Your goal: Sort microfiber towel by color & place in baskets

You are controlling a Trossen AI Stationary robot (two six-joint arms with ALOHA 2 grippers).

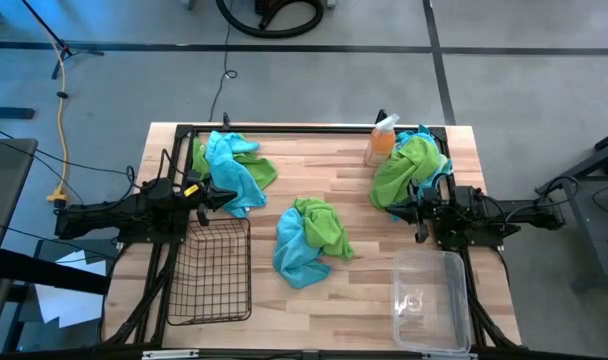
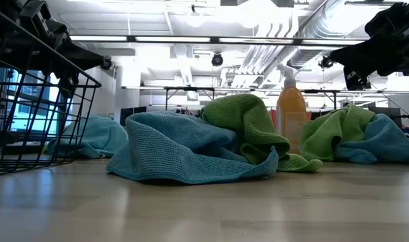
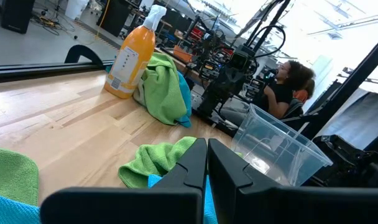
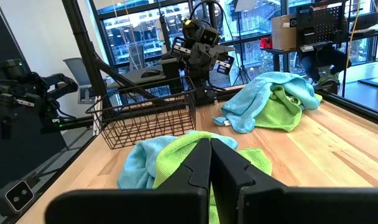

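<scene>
Three heaps of lime green and turquoise microfiber towels lie on the wooden table: one far left [image 1: 234, 165], one in the middle [image 1: 309, 240] [image 2: 191, 151], one far right [image 1: 409, 170] [image 2: 352, 138]. The black wire basket [image 1: 212, 270] stands near left. The clear plastic basket [image 1: 429, 300] stands near right. My left gripper [image 1: 227, 198] [image 3: 207, 163] hovers shut beside the far-left heap, above the wire basket's far rim. My right gripper [image 1: 396, 210] [image 4: 211, 163] hovers shut at the near edge of the far-right heap. Both arms hang raised in the low view.
An orange spray bottle [image 1: 381, 140] [image 2: 291, 114] with a white nozzle stands upright at the far edge, next to the far-right heap. A black frame runs along the table's far edge and sides. A person [image 3: 288, 81] sits beyond the table's right side. Bare wood lies between the heaps.
</scene>
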